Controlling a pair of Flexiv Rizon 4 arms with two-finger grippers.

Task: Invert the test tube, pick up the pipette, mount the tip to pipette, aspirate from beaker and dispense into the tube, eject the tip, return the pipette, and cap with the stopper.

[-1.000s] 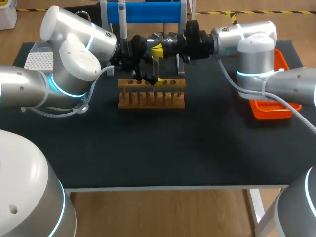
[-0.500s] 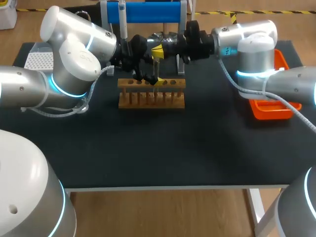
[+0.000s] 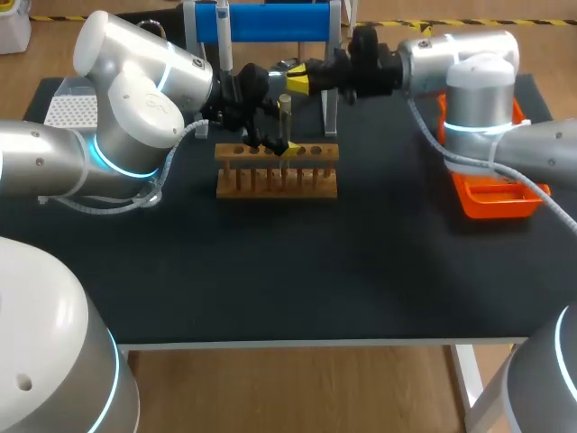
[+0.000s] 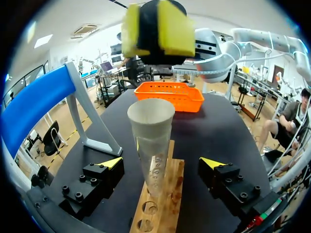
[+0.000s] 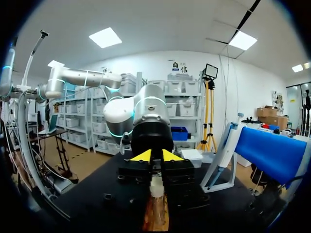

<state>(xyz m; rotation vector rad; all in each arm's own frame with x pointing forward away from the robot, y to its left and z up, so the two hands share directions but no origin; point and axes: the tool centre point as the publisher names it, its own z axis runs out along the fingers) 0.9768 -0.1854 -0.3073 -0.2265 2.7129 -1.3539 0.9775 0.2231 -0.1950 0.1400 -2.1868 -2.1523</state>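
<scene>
test tube (image 4: 151, 145) stands mouth up in the wooden rack (image 4: 170, 194), far middle of the surface, between the wide-open left jaws, untouched. right jaws just beyond look closed, empty. i'd lift the left straight clear, never brushing the tube.

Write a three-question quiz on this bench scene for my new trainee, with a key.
1. True or false: the test tube stands in the wooden rack with its open end up.
2. Pick one. The left gripper is: A) shut on the tube; B) open, with one finger on each side of the tube and neither touching it; C) shut on the rack.
3. Fill in: the pipette hangs on the blue ____ behind the rack.

Key: 1 true; 2 B; 3 stand (the blue stand).
</scene>
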